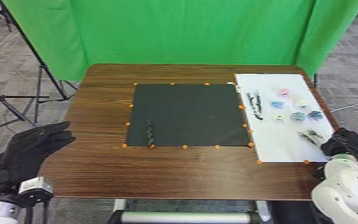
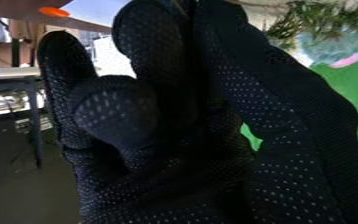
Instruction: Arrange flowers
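My right robot hand (image 1: 342, 142), gloved in black fabric, is curled shut by the near right edge of the white rectangular sheet (image 1: 278, 153). Near it lie feathery green sprigs (image 1: 310, 136); beyond are small pastel flower heads (image 1: 297, 116) and slender dark stems (image 1: 256, 105). A twisted dark green stem (image 1: 151, 134) rests on the black square mat (image 1: 193, 110) on my brown wooden worktop (image 1: 193, 175). I have my left robot hand (image 1: 31, 150) closed at the left side.

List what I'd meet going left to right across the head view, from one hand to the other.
Left hand, green stem, dark strips, pink flower, right hand.
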